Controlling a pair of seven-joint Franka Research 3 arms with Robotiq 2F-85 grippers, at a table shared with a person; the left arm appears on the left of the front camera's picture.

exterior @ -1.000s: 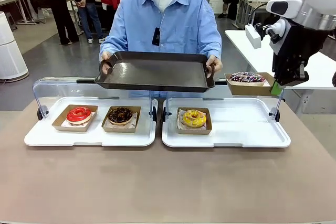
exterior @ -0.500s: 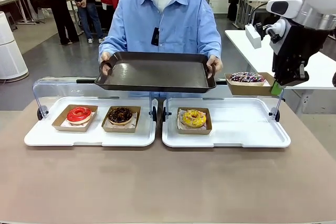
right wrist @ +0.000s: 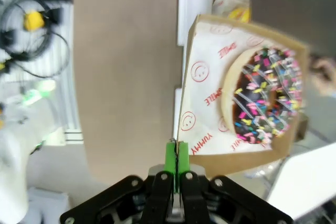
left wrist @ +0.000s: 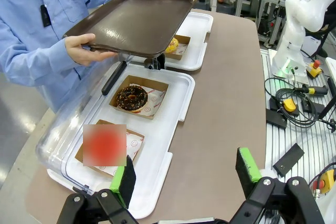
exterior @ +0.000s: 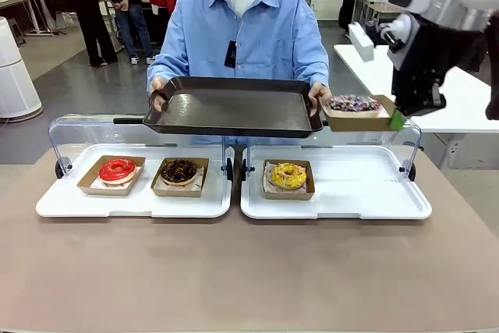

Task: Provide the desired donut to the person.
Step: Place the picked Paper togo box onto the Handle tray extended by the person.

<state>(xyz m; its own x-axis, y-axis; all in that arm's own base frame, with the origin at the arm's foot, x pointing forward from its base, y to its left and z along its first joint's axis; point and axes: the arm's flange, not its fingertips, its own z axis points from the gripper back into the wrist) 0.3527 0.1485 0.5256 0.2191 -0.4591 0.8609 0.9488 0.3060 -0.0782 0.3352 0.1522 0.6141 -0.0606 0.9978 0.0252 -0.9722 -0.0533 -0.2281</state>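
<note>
1. Nearest to us, the left gripper hangs above the brown table. Its green pads are spread wide and nothing sits between them.
2. On the table, two white trays lie side by side. The left white tray carries a red donut and a chocolate donut, each in its own cardboard holder.
3. The right white tray has a yellow donut in a holder toward its left end, and the rest of the tray is bare.
4. Behind the trays, the clear covers stand tipped open.
5. Now look up, above the far side of the right tray. The right gripper is clamped tight on the wall of a cardboard box, and its pads pinch the thin edge.
6. In that box sits the sprinkle donut, chocolate-iced with coloured sprinkles, carried level in the air.
7. The box hangs just beside the right rim of the dark serving tray, close to the person's hand. Whether box and tray touch can't be made out.
8. Farthest back, the person in the light blue shirt grips the dark tray with both hands, holding it out flat over the table's far edge.
</note>
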